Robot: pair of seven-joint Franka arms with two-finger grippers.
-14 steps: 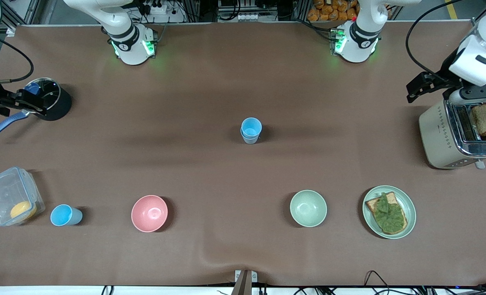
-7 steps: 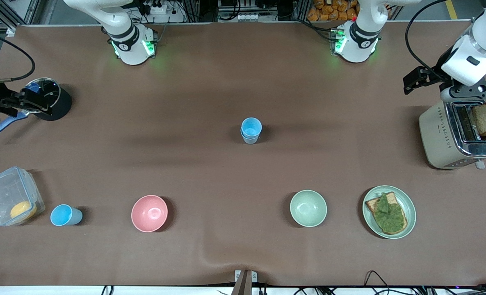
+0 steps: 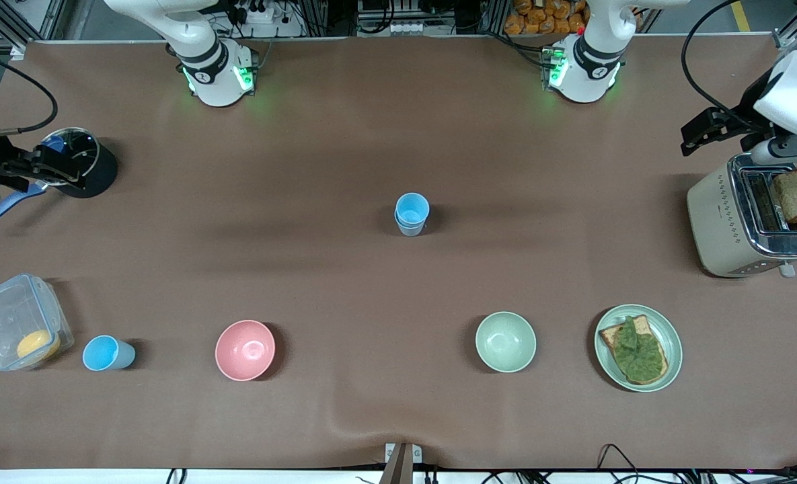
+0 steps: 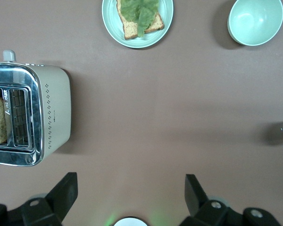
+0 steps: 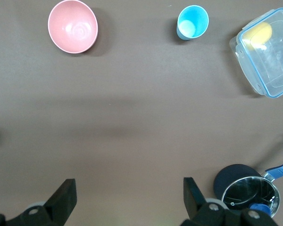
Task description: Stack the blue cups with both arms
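Blue cups: two are nested as one stack [image 3: 411, 214] near the table's middle, upright, bright blue inside, greyer blue outside. A third, single blue cup [image 3: 107, 353] stands upright near the front camera toward the right arm's end, just beside a clear lidded container [image 3: 21, 320] with a yellow item inside; also seen in the right wrist view [image 5: 192, 22].

Surroundings, from the right arm's end to the left arm's end: black pot with glass lid [image 3: 82, 163] and a blue handle; the container; the single cup; a pink bowl [image 3: 245, 349], well apart from the single cup and between it and the stack along the table; a pale green bowl [image 3: 505, 341]; a green plate [image 3: 667, 333] carrying toast with green topping; a toaster [image 3: 728, 222] with a bread slice [image 3: 795, 195] standing in its slot. Open brown table [image 3: 304, 269] surrounds the stack; nothing touches it.

Arms: right gripper [image 3: 52, 168] hangs over the pot at the right arm's end, well apart from every cup; in the right wrist view its fingers [image 5: 66, 200] stand spread wide, holding nothing. Left gripper [image 3: 711, 128] is up in the air beside the toaster at the left arm's end; left wrist view shows its fingers [image 4: 66, 193] spread wide, empty.
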